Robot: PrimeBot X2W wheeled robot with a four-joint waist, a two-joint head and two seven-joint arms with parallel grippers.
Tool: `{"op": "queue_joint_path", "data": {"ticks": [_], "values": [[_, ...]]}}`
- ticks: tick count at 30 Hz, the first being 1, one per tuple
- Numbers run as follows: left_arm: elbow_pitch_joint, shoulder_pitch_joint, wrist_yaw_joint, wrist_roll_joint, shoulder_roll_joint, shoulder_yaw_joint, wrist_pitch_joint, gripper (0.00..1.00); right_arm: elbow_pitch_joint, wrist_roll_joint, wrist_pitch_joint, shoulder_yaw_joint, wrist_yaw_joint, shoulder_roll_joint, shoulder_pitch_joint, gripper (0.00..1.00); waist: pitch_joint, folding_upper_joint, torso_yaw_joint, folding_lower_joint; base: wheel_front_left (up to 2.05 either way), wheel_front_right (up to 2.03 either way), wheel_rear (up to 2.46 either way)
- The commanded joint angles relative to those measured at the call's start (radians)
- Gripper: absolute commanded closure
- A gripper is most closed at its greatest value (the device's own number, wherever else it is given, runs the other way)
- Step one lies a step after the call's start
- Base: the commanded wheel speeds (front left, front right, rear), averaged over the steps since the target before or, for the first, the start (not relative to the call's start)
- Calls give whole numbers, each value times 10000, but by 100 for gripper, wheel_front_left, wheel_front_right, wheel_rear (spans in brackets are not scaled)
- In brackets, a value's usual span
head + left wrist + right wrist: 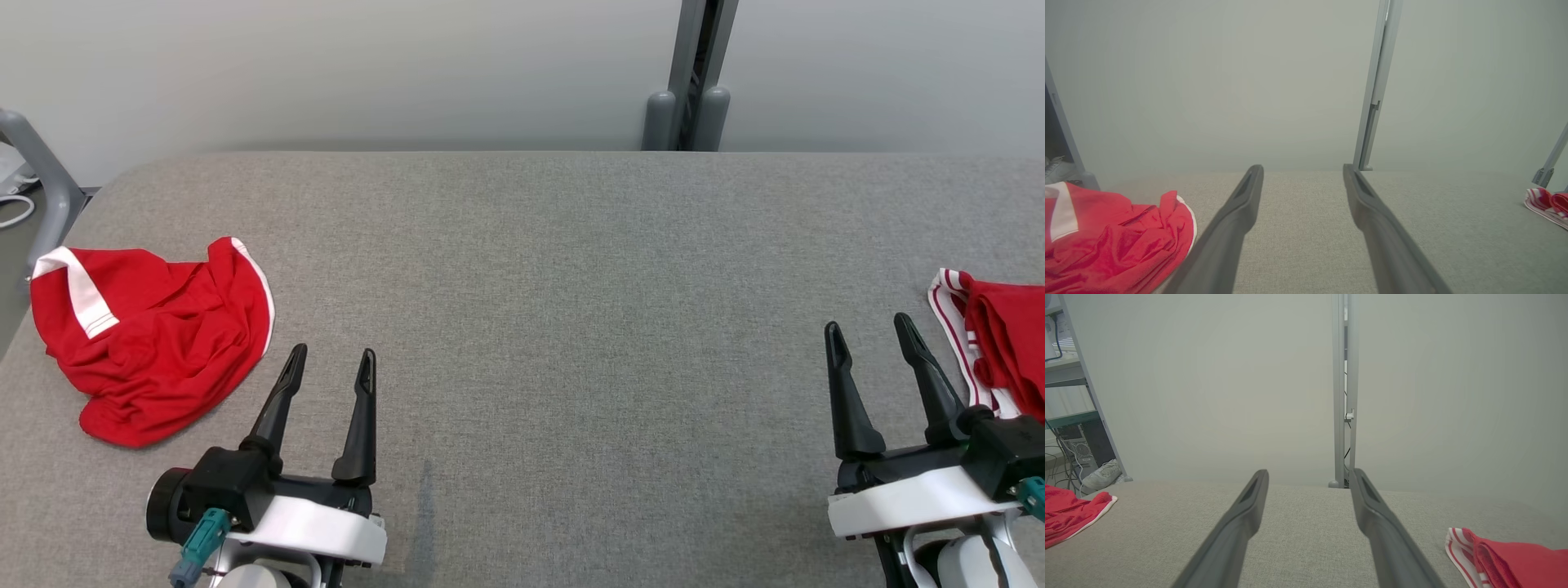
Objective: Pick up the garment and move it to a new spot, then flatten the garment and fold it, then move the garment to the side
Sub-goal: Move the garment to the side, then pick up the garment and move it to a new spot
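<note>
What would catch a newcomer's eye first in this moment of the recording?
The crumpled red garment with white trim lies at the left end of the grey table, just beyond the left gripper. A second red garment with white stripes lies at the right edge, beside the right gripper. Both grippers stand open and empty.

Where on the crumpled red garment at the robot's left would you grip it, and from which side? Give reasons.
Probably the bunched fold by the white-trimmed right edge of the garment, approached from above by the open left gripper. That edge lies nearest it, and raised creases are easy to pinch, while the flatter parts hug the table.
</note>
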Motion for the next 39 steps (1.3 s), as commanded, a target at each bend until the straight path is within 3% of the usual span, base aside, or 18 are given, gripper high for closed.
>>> {"op": "queue_joint_path", "data": {"ticks": [1, 32, 39], "values": [[7, -46, 20, -2, 25, 1, -40, 0, -19, -44, -7, -39, -4, -13, -21, 0, 11, 0, -8, 0, 0, 0, 0], [131, -137, -78, 87, 25, 14, -40, 0, 131, -86, -7, -84, -4, 119, -75, 0, 45, 0, -29, 0, 0, 0, 0], [119, -304, -14, 0, 29, -110, -40, 0, 102, -46, -7, -66, -5, 133, -46, 0, 166, 0, 339, 0, 0, 0, 0]]}}
